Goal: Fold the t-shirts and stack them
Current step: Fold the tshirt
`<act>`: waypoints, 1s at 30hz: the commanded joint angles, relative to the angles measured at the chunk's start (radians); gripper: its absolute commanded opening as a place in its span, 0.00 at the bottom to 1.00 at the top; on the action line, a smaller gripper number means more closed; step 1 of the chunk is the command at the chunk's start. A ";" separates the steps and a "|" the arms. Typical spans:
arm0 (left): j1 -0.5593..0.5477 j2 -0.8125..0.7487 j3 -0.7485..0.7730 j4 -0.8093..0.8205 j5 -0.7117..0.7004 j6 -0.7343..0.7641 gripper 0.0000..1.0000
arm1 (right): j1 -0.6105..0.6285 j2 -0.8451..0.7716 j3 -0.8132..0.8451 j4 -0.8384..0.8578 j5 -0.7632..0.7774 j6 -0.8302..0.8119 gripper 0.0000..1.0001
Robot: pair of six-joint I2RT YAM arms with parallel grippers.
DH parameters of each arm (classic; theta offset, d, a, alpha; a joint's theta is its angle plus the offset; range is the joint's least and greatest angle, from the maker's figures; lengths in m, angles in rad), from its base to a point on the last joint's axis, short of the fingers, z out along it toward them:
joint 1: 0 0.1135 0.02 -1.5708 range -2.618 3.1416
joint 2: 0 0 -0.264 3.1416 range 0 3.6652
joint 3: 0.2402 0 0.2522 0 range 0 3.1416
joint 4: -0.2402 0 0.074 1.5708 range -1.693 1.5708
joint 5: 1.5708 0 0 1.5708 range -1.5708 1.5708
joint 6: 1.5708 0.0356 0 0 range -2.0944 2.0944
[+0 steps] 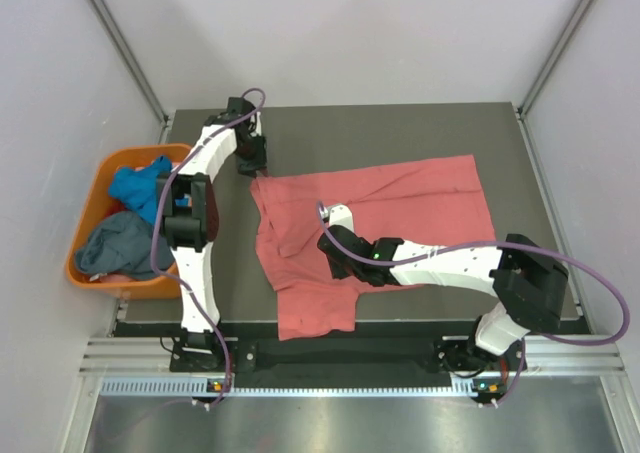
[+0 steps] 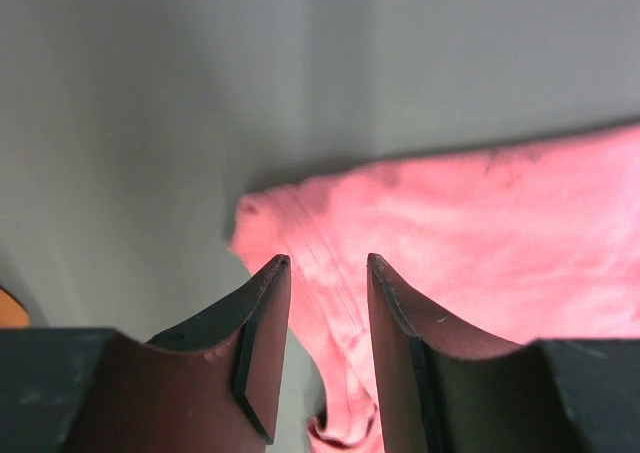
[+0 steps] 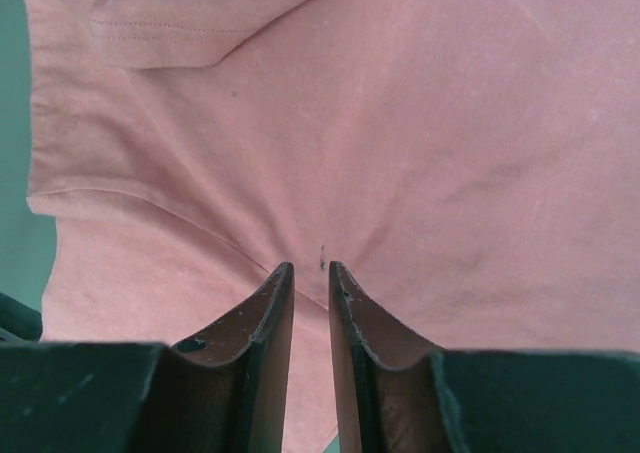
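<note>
Spread across the tabletop (image 1: 400, 133) mid-frame: salmon-pink t-shirt (image 1: 400, 198), long axis from lower left to upper right. At its upper-left corner, left gripper (image 1: 252, 163), partly open, gripping nothing, cloth just under the tips. On the shirt's middle, right gripper (image 1: 330, 243), nearly closed, holding nothing, its fingers above the cloth. Nearer the lower-left hem: the right. Far left, in the orange tub (image 1: 128, 157): blue t-shirt (image 1: 135, 188) and grey-blue t-shirt (image 1: 115, 245).

The salmon-pink t-shirt (image 1: 420, 198) lies on the table (image 1: 400, 133), blue shirt (image 1: 135, 188) and grey shirt (image 1: 115, 243) in the orange tub (image 1: 105, 168).
</note>
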State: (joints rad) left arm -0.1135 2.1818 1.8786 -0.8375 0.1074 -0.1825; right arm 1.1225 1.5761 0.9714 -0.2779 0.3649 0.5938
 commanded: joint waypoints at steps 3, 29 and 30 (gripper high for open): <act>0.018 0.067 0.079 -0.002 -0.022 0.044 0.42 | -0.016 -0.054 0.052 0.009 0.025 -0.015 0.22; 0.020 0.378 0.395 0.104 -0.143 0.008 0.00 | -0.107 -0.002 0.102 0.049 0.023 -0.040 0.22; 0.020 0.392 0.418 0.106 -0.141 0.006 0.00 | -0.125 -0.002 0.099 0.052 0.020 -0.042 0.22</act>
State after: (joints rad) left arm -0.1005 2.4866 2.2395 -0.8455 0.0185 -0.1665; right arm 1.0302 1.5673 1.0302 -0.2630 0.3656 0.5674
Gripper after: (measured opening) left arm 0.026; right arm 0.218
